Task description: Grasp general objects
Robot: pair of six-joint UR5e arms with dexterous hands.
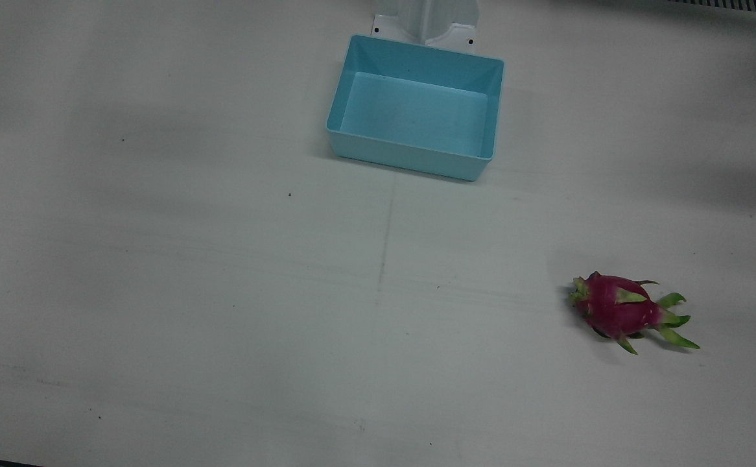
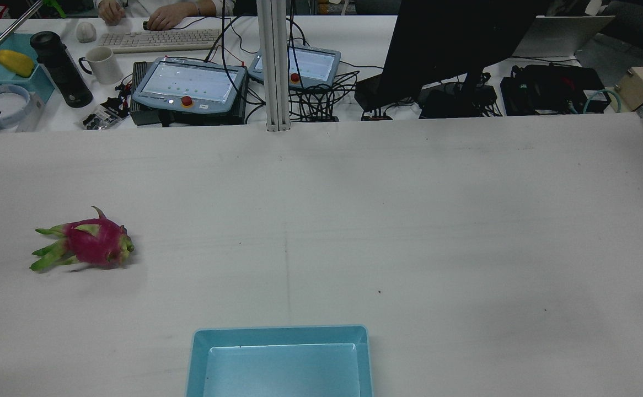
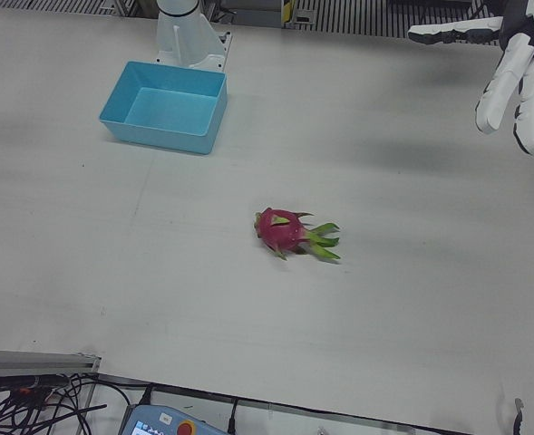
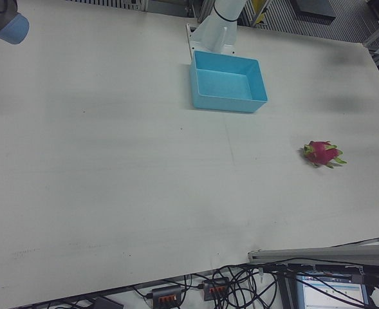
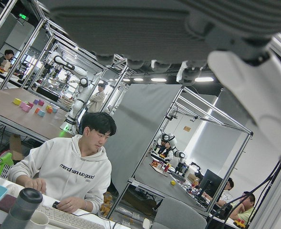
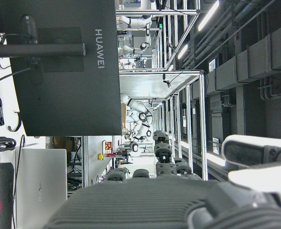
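A pink dragon fruit (image 1: pixel 618 310) with green scales lies on the white table, on my left arm's side. It also shows in the rear view (image 2: pixel 90 243), the left-front view (image 3: pixel 286 230) and the right-front view (image 4: pixel 320 153). My left hand (image 3: pixel 520 82) hangs high at the left-front view's top right, fingers spread and empty, well away from the fruit. Its own view (image 5: pixel 154 28) looks out over the room. My right hand (image 6: pixel 154 205) shows only in its own view, raised, facing a monitor and holding nothing. A light-blue bin (image 1: pixel 410 157) stands empty near the pedestal.
The bin also shows in the rear view (image 2: pixel 280 332) and the left-front view (image 3: pixel 158 140). An arm pedestal (image 1: pixel 426 19) stands right behind it. Beyond the table's far edge are teach pendants (image 2: pixel 189 85), a post (image 2: pixel 274 66), a monitor (image 2: pixel 443 44) and a seated person (image 5: pixel 73 167).
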